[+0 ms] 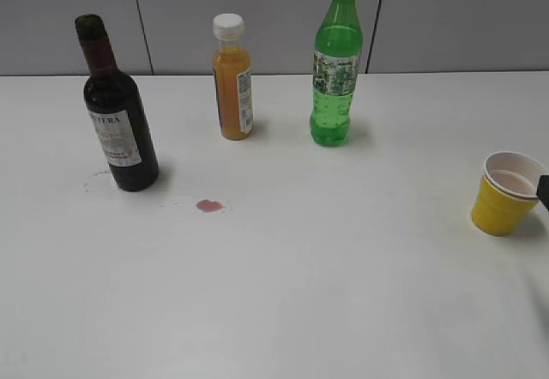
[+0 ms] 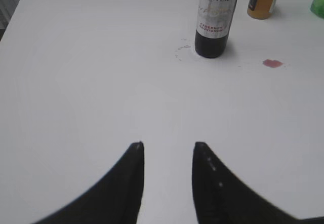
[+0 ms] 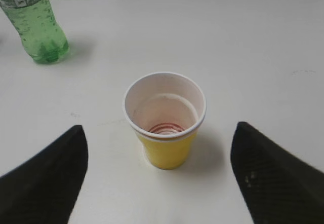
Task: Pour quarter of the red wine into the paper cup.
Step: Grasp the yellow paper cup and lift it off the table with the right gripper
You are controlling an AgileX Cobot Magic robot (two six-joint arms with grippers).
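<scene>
The red wine bottle, dark glass with maroon neck foil and a white label, stands uncapped at the left of the table; it also shows in the left wrist view. The yellow paper cup stands at the right edge, with faint red rings at its white bottom. My right gripper is open wide, its fingers on either side of the cup and a little short of it, touching nothing. Only a black bit of it shows in the exterior view. My left gripper is open and empty, well short of the wine bottle.
An orange juice bottle with a white cap and a green soda bottle stand at the back middle. A small red spill lies right of the wine bottle, with faint ring marks on its left.
</scene>
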